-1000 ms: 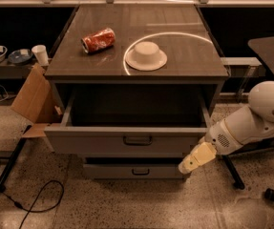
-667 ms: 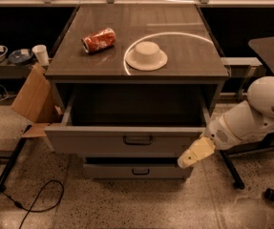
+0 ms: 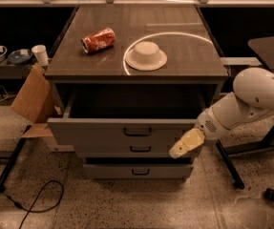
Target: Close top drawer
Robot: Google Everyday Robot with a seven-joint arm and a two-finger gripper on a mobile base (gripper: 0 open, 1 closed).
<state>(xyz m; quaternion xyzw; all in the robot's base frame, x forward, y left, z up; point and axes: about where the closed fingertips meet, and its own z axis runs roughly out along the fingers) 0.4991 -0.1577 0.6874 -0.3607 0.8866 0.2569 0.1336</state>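
The top drawer (image 3: pixel 103 131) of the grey cabinet stands pulled out, its inside dark and showing nothing in it. Its flat front carries a small dark bar handle (image 3: pixel 137 131) at the centre. My gripper (image 3: pixel 186 143), cream coloured on a white arm (image 3: pixel 251 101), comes in from the right. It sits low at the right end of the top drawer's front, touching or nearly touching it.
On the cabinet top (image 3: pixel 189 56) lie a crushed red can (image 3: pixel 98 40) and an upturned white bowl (image 3: pixel 146 55). Two shallower drawers (image 3: pixel 140 150) sit below. A cardboard box (image 3: pixel 31 97) stands at the left, a cable (image 3: pixel 26 199) lies on the floor, and dark table legs (image 3: pixel 229 168) are at the right.
My gripper has moved forward against the right end of the drawer front. The top drawer has slid in a little.
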